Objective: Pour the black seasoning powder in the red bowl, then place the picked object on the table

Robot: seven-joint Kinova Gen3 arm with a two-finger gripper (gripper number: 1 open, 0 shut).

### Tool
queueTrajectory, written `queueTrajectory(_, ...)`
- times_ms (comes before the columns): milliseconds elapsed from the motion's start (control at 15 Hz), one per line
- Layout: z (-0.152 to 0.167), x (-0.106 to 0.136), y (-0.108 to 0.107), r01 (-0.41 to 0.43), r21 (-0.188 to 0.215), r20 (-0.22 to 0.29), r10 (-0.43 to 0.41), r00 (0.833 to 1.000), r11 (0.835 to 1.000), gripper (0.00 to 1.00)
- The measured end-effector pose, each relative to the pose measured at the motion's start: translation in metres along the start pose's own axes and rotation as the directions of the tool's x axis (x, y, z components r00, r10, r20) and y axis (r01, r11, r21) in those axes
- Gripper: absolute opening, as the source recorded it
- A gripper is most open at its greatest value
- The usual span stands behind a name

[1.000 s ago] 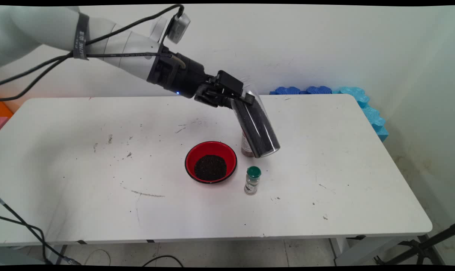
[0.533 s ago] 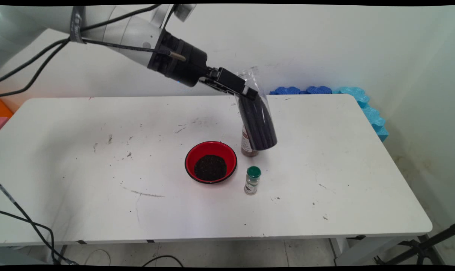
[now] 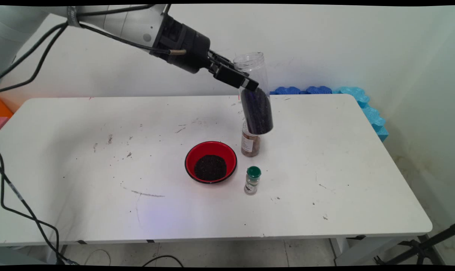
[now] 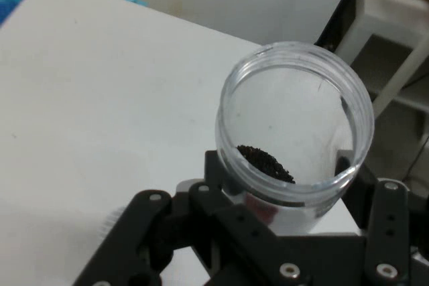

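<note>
Now | my gripper (image 3: 246, 81) clamps clear jar (image 3: 254, 96) of dark grains, nearly upright | above spice bottle (image 3: 249, 143) | red bowl (image 3: 211, 162) nearby

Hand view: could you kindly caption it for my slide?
Gripper holds an open clear jar of dark granules above the white table.

Scuffed white rectangular worktop (image 3: 99, 210) with rounded corners, speckled with dark marks and crumbs. Plain off-white wall (image 3: 344, 45) behind, lightly stained. Blue interlocking foam mats (image 3: 363, 101) wedged between worktop's far right corner and wall. Orange and pink objects (image 3: 3, 113) at far left edge. Pale tiled floor (image 3: 231, 254) below front edge, with black cables (image 3: 163, 259) and black stand legs (image 3: 419, 248) at right.
</note>
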State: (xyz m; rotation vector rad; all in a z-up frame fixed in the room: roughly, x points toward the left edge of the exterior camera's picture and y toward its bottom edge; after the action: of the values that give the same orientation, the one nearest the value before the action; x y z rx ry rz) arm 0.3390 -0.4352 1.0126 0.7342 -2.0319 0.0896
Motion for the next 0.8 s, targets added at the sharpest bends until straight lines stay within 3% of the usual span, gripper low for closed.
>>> queueTrajectory(200,-0.004,0.004,0.002,-0.128,0.015,0.007,0.128,0.992,0.992,0.00)
queueTrajectory(467,-0.010,0.007,0.004,-0.234,0.029,0.017,0.234,0.972,0.972,0.00)
queueTrajectory(800,-0.018,0.009,0.005,-0.299,0.037,0.028,0.298,0.954,0.953,0.00)
